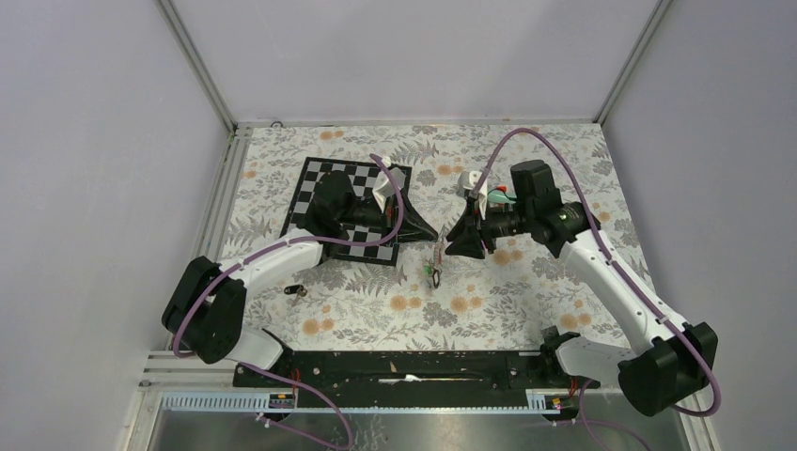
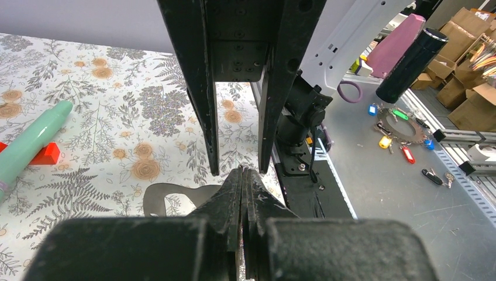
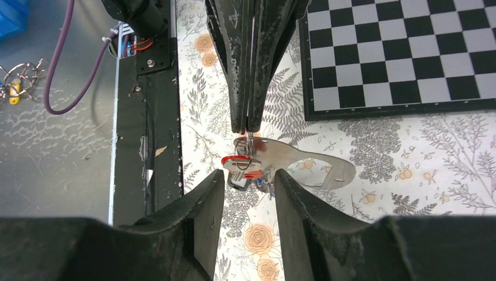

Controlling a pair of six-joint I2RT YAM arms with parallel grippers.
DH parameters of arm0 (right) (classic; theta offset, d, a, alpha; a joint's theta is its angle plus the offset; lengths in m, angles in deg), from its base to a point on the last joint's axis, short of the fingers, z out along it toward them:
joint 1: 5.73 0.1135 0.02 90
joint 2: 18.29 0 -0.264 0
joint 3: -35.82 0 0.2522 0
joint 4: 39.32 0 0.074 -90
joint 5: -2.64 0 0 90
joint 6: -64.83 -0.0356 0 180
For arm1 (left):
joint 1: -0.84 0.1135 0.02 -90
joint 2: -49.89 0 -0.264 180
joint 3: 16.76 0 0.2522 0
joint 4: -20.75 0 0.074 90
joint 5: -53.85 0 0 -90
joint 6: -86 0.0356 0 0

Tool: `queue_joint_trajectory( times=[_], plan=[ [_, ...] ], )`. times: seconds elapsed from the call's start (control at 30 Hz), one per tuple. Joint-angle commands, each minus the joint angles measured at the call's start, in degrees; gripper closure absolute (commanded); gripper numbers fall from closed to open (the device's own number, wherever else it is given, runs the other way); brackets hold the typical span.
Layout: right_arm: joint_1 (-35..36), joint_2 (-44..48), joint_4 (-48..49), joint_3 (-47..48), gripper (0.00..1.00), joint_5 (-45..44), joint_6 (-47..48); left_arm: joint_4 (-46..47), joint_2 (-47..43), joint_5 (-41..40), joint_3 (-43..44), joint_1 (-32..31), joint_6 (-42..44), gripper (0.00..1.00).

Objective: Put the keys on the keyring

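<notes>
My left gripper (image 3: 248,123) reaches in from the top of the right wrist view, shut on the thin wire of the keyring (image 3: 249,139). A small bunch of keys (image 3: 240,165) hangs from the wire well above the floral cloth, the red-tagged one nearest. My right gripper (image 3: 250,175) is open right in front of that bunch, with nothing between its fingers. From above, both grippers meet tip to tip at mid-table, left gripper (image 1: 432,234) against right gripper (image 1: 451,241), with the keys (image 1: 433,267) dangling below. One black-tagged key (image 1: 296,291) lies alone on the cloth to the left.
A checkerboard mat (image 1: 315,188) lies under the left arm. A teal tube (image 2: 32,140) with a red block beside it rests behind the right gripper. Outside the table, more tagged keys (image 2: 403,132) lie on the grey metal surface. The black base rail (image 1: 404,366) runs along the near edge.
</notes>
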Motion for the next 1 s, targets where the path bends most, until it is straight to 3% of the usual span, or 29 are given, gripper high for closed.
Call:
queue_joint_trajectory(
  times=[0.0, 0.73, 0.9, 0.97],
  plan=[
    [-0.3, 0.9, -0.4, 3.0, 0.55, -0.2, 2.7, 5.6, -1.2, 0.5, -0.3, 0.3, -1.3, 1.0],
    [0.0, -2.1, 5.6, 3.7, 0.6, 3.4, -2.1, 7.0, 0.0, 0.5, -0.6, 0.3, -2.4, 1.0],
    [0.1, -2.1, 6.1, 3.4, 0.69, 3.7, -2.8, 7.0, 0.2, 0.5, -0.6, 0.3, -2.4, 1.0],
    [0.2, -2.2, 6.7, 3.1, 0.8, 4.1, -3.4, 7.1, 0.3, 0.5, -0.6, 0.3, -2.4, 1.0]
  ],
)
